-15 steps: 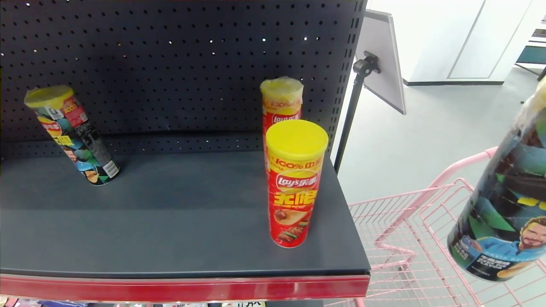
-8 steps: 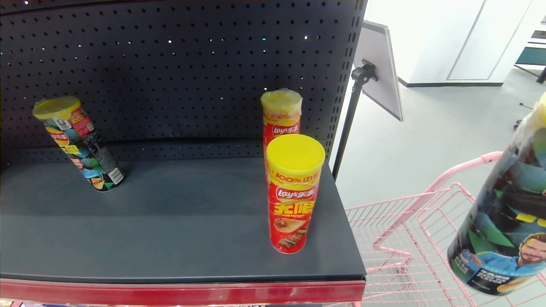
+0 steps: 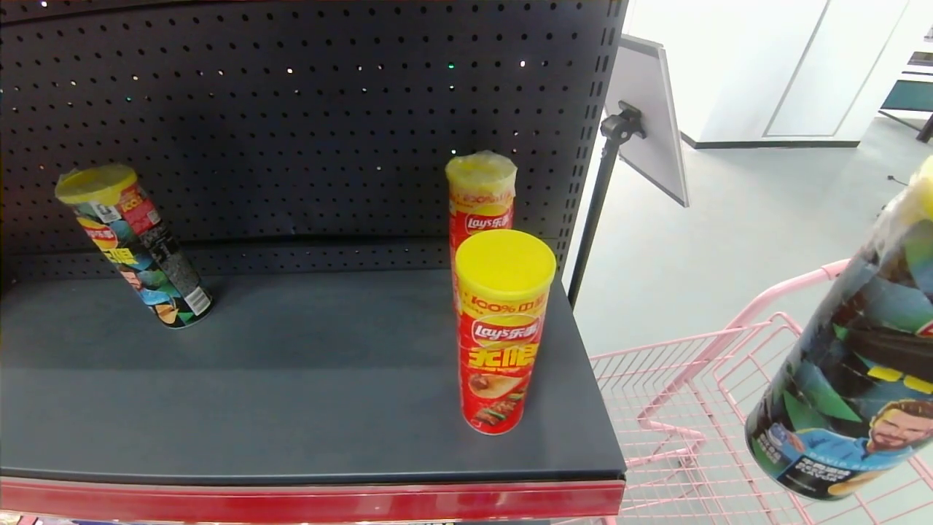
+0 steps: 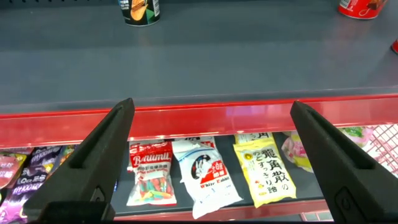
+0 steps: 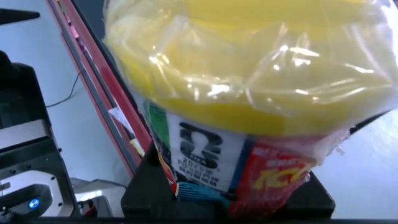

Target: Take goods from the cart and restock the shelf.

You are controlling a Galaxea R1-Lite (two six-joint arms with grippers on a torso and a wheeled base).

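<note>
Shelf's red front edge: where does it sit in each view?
Head view: red front edge along the bottom.
Left wrist view: red front edge straight across mid-picture.
Right wrist view: likely the red strip slanting beside the held can.
Shared landmark: the grey shelf top bordering it.

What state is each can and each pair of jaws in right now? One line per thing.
Front red can: upright on shelf, lid on.
Rear red can: upright behind it, top film-wrapped.
Left can: standing on shelf, lid on.
Held can: off the shelf, in the air, clamped in right jaws.
Left jaws: open, empty.
</note>
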